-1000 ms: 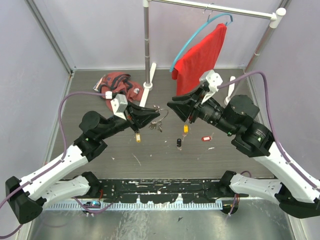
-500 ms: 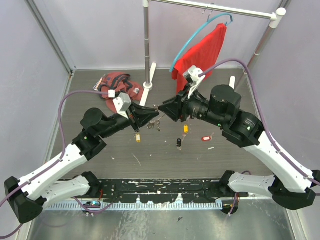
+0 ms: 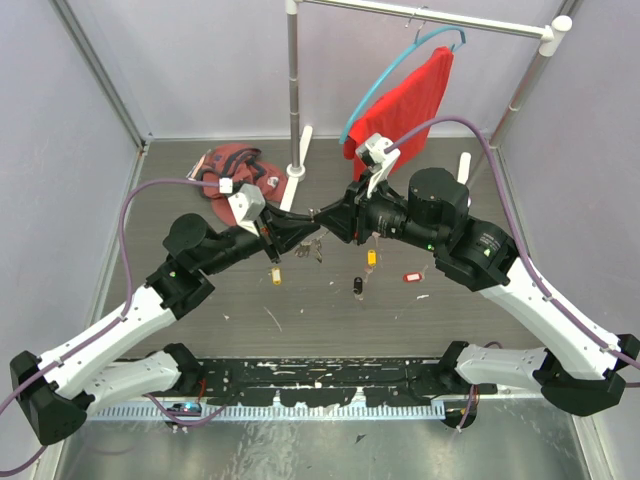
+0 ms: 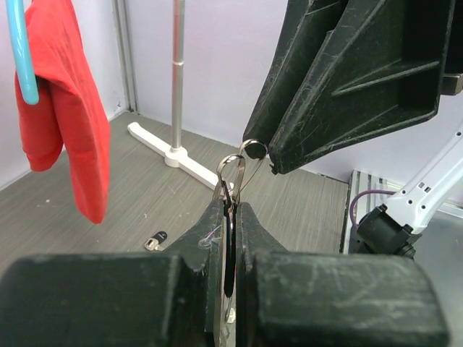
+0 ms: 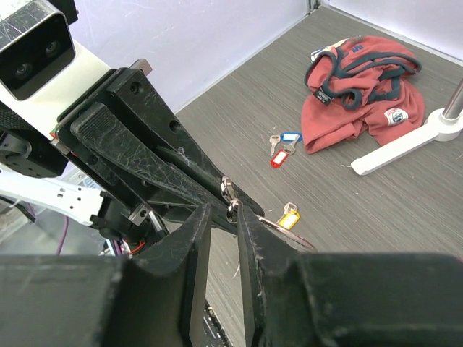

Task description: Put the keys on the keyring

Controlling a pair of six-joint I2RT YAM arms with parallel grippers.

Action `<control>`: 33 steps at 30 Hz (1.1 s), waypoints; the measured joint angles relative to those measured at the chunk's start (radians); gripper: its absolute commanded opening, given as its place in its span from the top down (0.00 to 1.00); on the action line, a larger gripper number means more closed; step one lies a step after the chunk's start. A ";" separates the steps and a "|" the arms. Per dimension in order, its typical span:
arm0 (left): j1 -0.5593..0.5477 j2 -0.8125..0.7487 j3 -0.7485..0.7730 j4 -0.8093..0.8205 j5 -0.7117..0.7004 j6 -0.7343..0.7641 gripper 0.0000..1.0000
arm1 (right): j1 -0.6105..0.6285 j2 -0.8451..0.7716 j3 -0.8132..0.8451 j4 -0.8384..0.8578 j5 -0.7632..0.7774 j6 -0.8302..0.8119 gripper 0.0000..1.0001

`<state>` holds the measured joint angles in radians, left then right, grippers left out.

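Nearest me, loose keys (image 3: 357, 287) lie unthreaded on the table (image 3: 300, 312). Beyond, my left gripper (image 4: 231, 210) clamps the keyring (image 4: 231, 177) upright; my right gripper (image 5: 224, 213), not yet closed, reaches for the ring's top. I judge threading unfinished.

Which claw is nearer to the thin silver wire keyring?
Left. The left claw is shut on the thin silver wire keyring, which stands up between its fingers. The right claw reaches from above, its fingers still apart around the ring's top.
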<state>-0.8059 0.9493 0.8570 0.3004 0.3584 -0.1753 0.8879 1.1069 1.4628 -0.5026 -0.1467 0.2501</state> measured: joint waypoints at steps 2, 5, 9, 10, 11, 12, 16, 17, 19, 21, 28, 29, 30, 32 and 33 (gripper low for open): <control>0.000 0.002 0.000 0.000 0.003 0.000 1.00 | 0.000 0.000 0.000 0.001 0.004 0.000 0.74; 0.000 0.003 0.000 0.000 0.007 0.000 1.00 | 0.000 0.000 0.000 0.001 0.008 0.000 0.74; 0.000 0.003 0.000 0.000 0.013 0.000 1.00 | 0.000 0.000 0.000 0.002 0.014 0.000 0.82; 0.000 0.003 0.000 0.000 0.014 0.000 1.00 | 0.000 0.000 -0.001 0.002 0.014 0.000 0.84; 0.000 0.003 0.000 0.000 0.016 0.000 1.00 | 0.000 0.000 -0.001 0.002 0.015 0.000 0.86; 0.000 0.003 0.000 0.000 0.017 0.000 1.00 | 0.000 0.000 -0.001 0.002 0.015 0.000 0.89; 0.000 0.003 0.000 0.000 0.018 0.000 1.00 | 0.000 0.000 -0.003 0.007 0.027 -0.001 0.99; 0.000 0.003 0.000 0.000 0.018 0.000 1.00 | 0.000 0.000 -0.004 0.008 0.032 -0.001 0.99; 0.000 0.003 0.000 0.000 0.018 -0.001 0.97 | 0.000 0.000 -0.005 0.009 0.039 -0.003 0.99; 0.001 0.003 0.000 0.000 0.018 -0.002 0.78 | 0.000 -0.002 -0.007 0.010 0.042 -0.005 0.99; 0.001 -0.013 0.000 0.029 0.042 -0.037 0.33 | 0.000 -0.025 -0.027 0.013 0.049 -0.060 0.99; 0.001 -0.020 0.000 0.036 0.049 -0.041 0.32 | 0.000 -0.031 -0.029 0.013 0.052 -0.069 0.99; 0.001 -0.030 0.000 0.040 0.057 -0.046 0.31 | 0.000 -0.048 -0.032 0.014 0.060 -0.089 0.99; 0.001 -0.055 0.000 0.051 0.077 -0.055 0.30 | 0.000 -0.063 -0.032 0.015 0.064 -0.105 0.99; 0.001 -0.068 0.000 0.055 0.084 -0.059 0.30 | 0.000 -0.075 -0.032 0.017 0.067 -0.118 0.99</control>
<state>-0.8051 0.8814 0.8566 0.3553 0.4427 -0.2340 0.8879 1.0317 1.4303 -0.4854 -0.0795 0.1318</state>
